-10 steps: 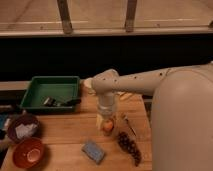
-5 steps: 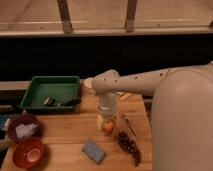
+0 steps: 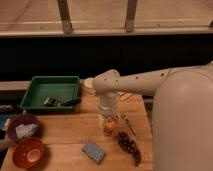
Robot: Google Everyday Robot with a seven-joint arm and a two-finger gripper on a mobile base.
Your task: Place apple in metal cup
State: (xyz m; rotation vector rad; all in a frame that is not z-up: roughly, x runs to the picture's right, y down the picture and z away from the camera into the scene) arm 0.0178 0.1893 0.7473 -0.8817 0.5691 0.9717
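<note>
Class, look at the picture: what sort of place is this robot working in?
Probably a kitchen-style counter: a wooden tabletop with bowls, a green tray and grapes. The pincer hangs over the apple.

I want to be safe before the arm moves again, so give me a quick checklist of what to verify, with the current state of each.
1. End effector directly over the apple: ok.
2. Apple firmly held: cannot tell.
3. Metal cup located: not ok, not visible.
4. Grapes apart from apple: ok, just to its right.
5. Blue sponge out of the way: ok, lying nearer the front edge.
6. Green tray clear of arm: ok, off to one side.
</note>
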